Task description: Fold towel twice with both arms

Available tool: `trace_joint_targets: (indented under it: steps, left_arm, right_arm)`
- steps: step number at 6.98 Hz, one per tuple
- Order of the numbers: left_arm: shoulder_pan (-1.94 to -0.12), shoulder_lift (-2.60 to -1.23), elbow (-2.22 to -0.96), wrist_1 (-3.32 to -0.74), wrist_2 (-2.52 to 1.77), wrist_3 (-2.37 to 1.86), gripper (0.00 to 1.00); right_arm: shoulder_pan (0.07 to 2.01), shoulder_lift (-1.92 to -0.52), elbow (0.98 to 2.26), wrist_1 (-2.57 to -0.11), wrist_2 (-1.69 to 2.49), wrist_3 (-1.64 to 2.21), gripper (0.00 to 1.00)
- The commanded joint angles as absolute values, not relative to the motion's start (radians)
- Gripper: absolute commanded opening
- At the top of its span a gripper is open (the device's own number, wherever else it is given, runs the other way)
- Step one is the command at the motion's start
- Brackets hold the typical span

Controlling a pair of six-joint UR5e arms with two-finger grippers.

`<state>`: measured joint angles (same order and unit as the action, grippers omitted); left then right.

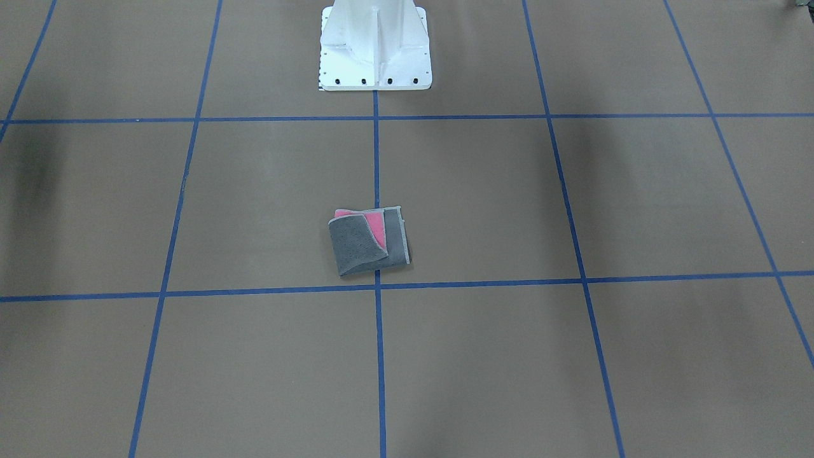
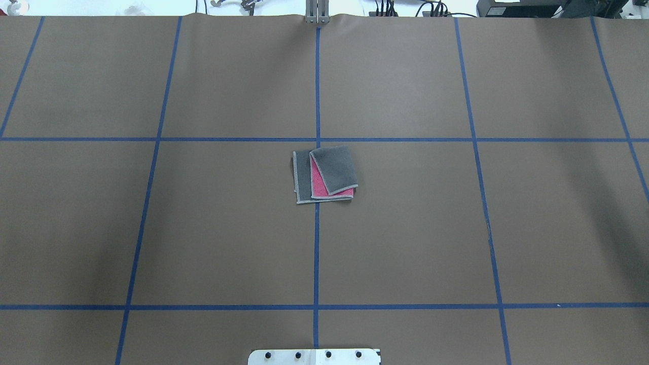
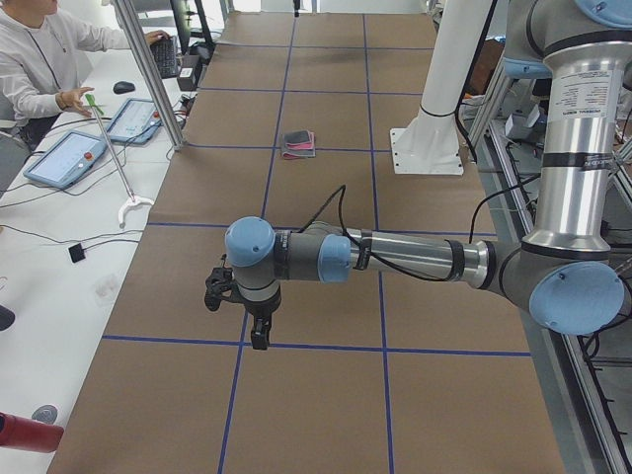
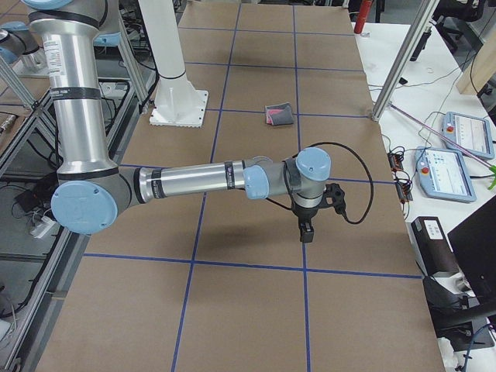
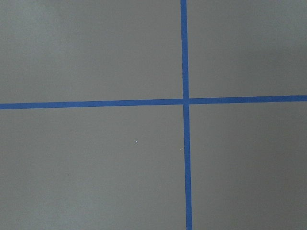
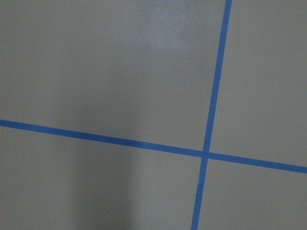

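Hanging nearest in each side view, the left gripper (image 3: pixel 259 339) and the right gripper (image 4: pixel 306 231) point down over the brown table cover (image 3: pixel 326 395) at opposite ends. From these views alone I cannot tell whether either is parted or closed (both wrist cameras show only a blue tape crossing (image 5: pixel 185 101)). Farther in, midway between them, the towel (image 2: pixel 324 175) lies across the centre tape line (image 2: pixel 317 91), well apart from both grippers, with neither arm clearly nearer. It is a near-square packet with no marked long axis, dark grey outside, and a pink wedge shows where the top flap sits askew. Both folds look made, I judge. Beyond it in the front-facing view stands the white pedestal (image 1: pixel 375 51).
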<state>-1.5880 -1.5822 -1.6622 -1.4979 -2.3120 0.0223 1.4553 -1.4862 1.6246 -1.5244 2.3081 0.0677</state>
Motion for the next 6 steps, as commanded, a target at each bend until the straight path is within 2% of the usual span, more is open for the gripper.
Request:
trace_joint_targets:
  steps: [1,6]
  left_arm:
    - [-1.588,-1.582,-1.663,-1.499,-2.312,0.021,1.0]
    - [-1.588,-1.578,-1.658,-1.497,-2.312,0.021,1.0]
  right_arm:
    - [1.456,-1.509,1.626,-1.522,2.298,0.058,1.0]
    - [1.456,-1.535,1.629,-1.523,2.31,0.063,1.0]
